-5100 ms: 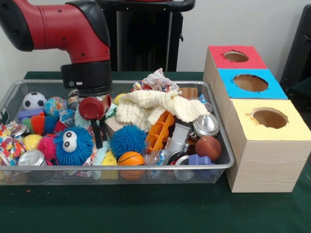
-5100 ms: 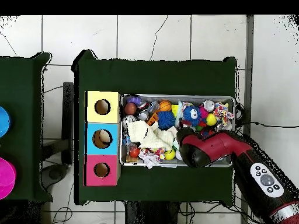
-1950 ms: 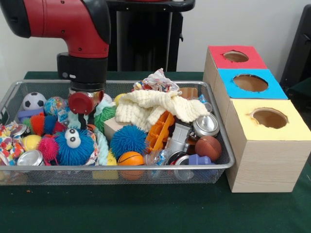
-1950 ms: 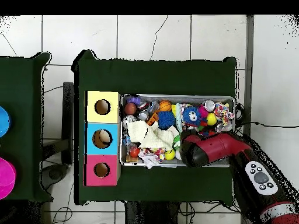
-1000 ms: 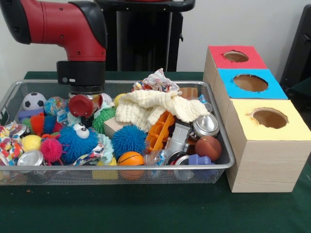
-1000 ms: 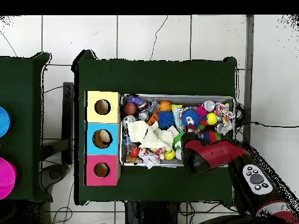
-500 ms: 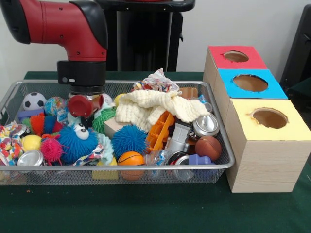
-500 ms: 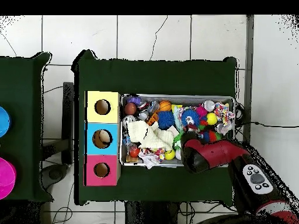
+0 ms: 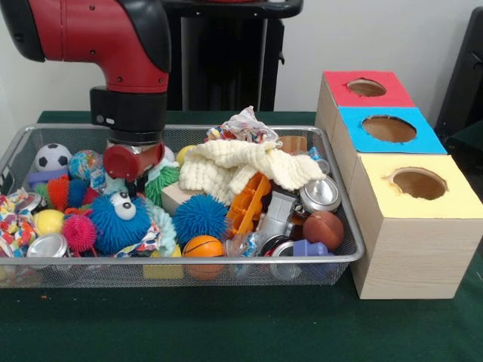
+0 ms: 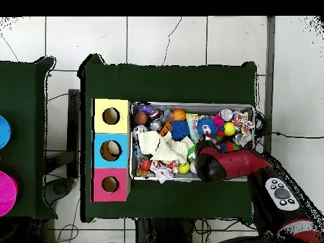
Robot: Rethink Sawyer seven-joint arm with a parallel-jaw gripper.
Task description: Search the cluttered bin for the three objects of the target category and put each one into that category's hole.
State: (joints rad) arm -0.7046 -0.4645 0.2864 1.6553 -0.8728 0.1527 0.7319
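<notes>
Green table cloth (image 9: 226, 324) under everything. Overhead: white tiled floor (image 10: 190, 38), cables trailing across it near the table edges. Second green table (image 10: 22, 126) beside the first, bearing a blue disc (image 10: 3, 131) and a magenta disc (image 10: 5, 193) at the frame edge.

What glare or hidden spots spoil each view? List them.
Front view: even light, a pale sheen on the glossy red arm, and a glint on the silver can. Overhead view: no glare, but the arm hides one corner of the basket.
</notes>
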